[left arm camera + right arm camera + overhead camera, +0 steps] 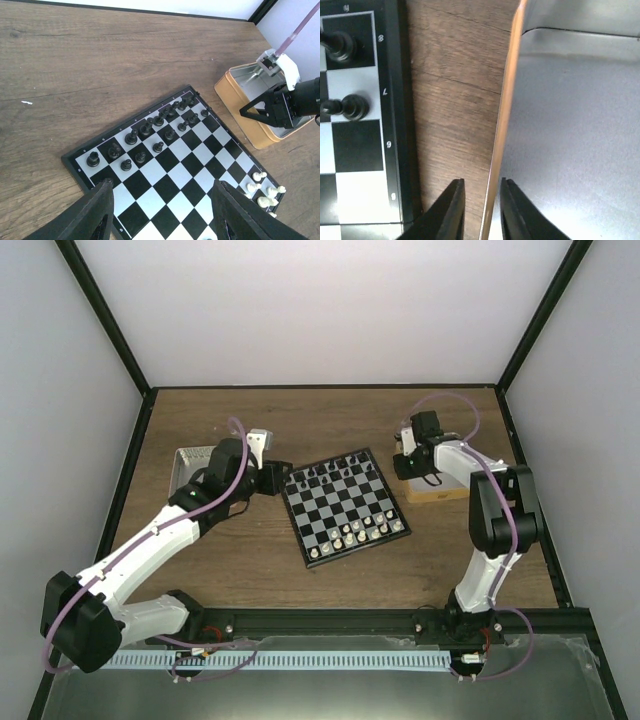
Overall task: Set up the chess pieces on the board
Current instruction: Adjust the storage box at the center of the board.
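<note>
brown wood-grain desk [350, 585], dark lines in the grain. plain white walls [320, 300] on three sides. black frame posts [104, 312] at the corners. light even, soft shadows.

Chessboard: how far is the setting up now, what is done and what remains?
Done: black chessmen stand in the chessboard's two far rows, and white chessmen line all of its near edge. In hand: nothing; the left gripper hangs open over it, the right gripper straddles the orange-tan tray's wall. Left: the second white row seems to have gaps.
</note>
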`<state>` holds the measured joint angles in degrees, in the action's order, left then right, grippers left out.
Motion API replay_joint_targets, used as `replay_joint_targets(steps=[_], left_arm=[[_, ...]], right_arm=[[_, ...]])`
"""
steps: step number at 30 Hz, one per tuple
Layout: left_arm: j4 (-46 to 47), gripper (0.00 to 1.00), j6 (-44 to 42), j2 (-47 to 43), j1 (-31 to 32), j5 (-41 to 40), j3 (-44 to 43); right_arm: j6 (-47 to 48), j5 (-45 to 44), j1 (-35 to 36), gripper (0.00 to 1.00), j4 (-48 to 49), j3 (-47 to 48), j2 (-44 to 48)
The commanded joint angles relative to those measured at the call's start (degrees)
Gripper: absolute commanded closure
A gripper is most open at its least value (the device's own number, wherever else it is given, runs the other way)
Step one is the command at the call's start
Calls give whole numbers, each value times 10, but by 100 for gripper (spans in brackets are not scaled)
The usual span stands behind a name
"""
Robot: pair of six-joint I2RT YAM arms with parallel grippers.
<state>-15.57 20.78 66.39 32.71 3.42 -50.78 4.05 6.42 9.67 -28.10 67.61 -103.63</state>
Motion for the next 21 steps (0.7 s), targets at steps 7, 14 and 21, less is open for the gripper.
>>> replay_joint_targets(steps=[7, 14, 21], left_arm=[[16, 44, 1, -4, -3, 13, 5], [16, 44, 1, -5, -3, 10, 5], [17, 44, 2, -7, -3, 8, 7]], right_arm=[[-113, -29, 2, 49, 1, 18, 91], [-359, -152, 2, 25, -21, 92, 38], [-475, -216, 1, 10, -23, 167, -58]])
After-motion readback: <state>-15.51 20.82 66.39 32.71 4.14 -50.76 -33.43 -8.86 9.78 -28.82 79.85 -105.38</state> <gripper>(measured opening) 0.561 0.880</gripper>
